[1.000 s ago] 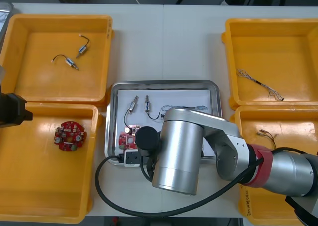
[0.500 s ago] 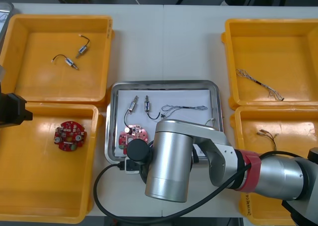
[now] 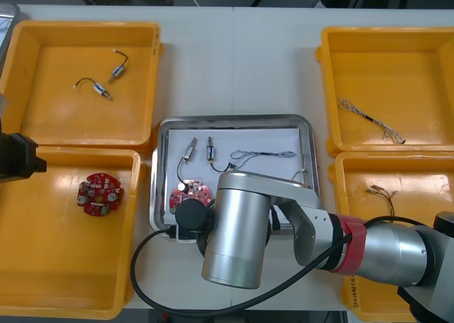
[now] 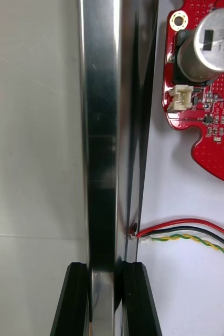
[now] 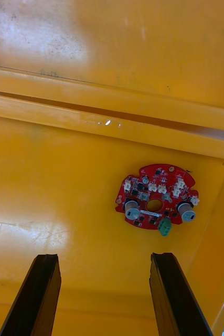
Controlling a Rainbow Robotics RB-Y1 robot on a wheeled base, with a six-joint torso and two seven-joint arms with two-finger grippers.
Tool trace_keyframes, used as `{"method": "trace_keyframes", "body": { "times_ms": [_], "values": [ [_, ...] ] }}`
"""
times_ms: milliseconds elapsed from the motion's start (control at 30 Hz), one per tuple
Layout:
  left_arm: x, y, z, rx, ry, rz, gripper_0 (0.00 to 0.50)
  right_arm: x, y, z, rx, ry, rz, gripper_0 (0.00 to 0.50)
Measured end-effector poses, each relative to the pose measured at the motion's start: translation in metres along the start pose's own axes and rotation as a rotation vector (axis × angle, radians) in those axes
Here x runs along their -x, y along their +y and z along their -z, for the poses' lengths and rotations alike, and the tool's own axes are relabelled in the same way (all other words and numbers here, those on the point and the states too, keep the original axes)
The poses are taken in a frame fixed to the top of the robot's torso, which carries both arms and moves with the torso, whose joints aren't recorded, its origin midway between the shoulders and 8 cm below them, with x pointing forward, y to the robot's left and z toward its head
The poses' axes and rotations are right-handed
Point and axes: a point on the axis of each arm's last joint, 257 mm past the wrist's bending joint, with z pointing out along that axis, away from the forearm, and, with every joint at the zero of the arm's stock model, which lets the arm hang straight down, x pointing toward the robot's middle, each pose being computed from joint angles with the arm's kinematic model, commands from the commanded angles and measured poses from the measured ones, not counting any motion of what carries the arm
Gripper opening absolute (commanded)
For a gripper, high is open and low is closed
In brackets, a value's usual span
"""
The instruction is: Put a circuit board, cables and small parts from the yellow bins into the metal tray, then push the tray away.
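Now that the right arm [image 3: 237,231] has come down a little, we see more of the metal tray [image 3: 306,135] than a second ago. The round red circuit board [image 3: 193,192] in its near-left corner is uncovered. The tray itself lies where it lay, mid-bench [image 3: 234,60], between the yellow bins [image 3: 42,266].

The right wrist view gives us what the arm hides from above. The right gripper [image 4: 105,268] is clamped on the tray's near rim, one black finger outside and one inside. A red and yellow cable [image 4: 185,231] lies on the white floor just inside, its plug end close to the wall.

The tray's long sides run left to right across the bench, and the gripped rim stretches straight away from the fingers.

The left gripper [image 5: 104,257] hangs over the near-left bin, fingers apart, a second board [image 5: 156,202] beyond them.
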Motion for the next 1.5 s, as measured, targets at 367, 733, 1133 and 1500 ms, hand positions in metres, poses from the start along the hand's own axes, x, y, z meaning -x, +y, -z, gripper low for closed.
{"method": "trace_keyframes", "body": {
  "times_ms": [367, 733, 1133, 1500],
  "values": [
    [0.0, 0.0, 0.0, 0.0, 0.0, 0.0, 0.5, 0.005, -0.013, 0.002, -0.039, -0.014, 0.0, 0.0],
    [0.0, 0.0, 0.0, 0.0, 0.0, 0.0, 0.5, 0.005, -0.042, 0.009, -0.093, -0.034, 0.021, 0.0],
    [0.0, 0.0, 0.0, 0.0, 0.0, 0.0, 0.5, -0.006, -0.07, 0.015, -0.139, -0.01, 0.044, 0.0],
    [0.0, 0.0, 0.0, 0.0, 0.0, 0.0, 0.5, -0.008, -0.099, 0.015, -0.174, 0.01, 0.033, 0.0]
  ]
}}
